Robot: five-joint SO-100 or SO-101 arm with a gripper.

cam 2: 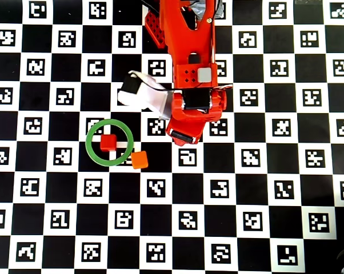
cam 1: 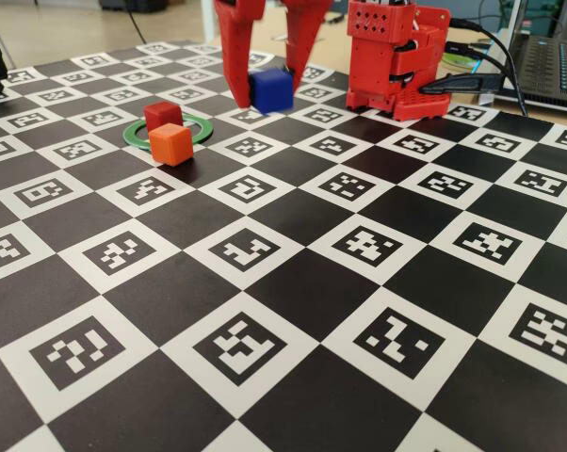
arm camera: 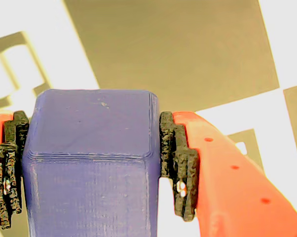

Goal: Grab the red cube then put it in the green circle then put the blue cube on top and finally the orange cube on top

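Red two-finger gripper (cam 1: 265,94), upper centre of the fixed view, clamps the dark-blue plastic cube (cam 1: 271,89); it should centre squarely above the deep-red plastic cube (cam 1: 162,116) inside the thin green ring (cam 1: 201,124) before letting go.

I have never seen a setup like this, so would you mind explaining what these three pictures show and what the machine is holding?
This is a small red robot arm on a checkerboard table printed with code markers. One picture is taken from the side, one from straight above, and one by a camera on the arm's wrist. Its gripper, a two-finger claw, is closed on the blue cube, which fills the wrist view. On the board lies a green circle with the red cube inside it. The orange cube sits just outside the ring.
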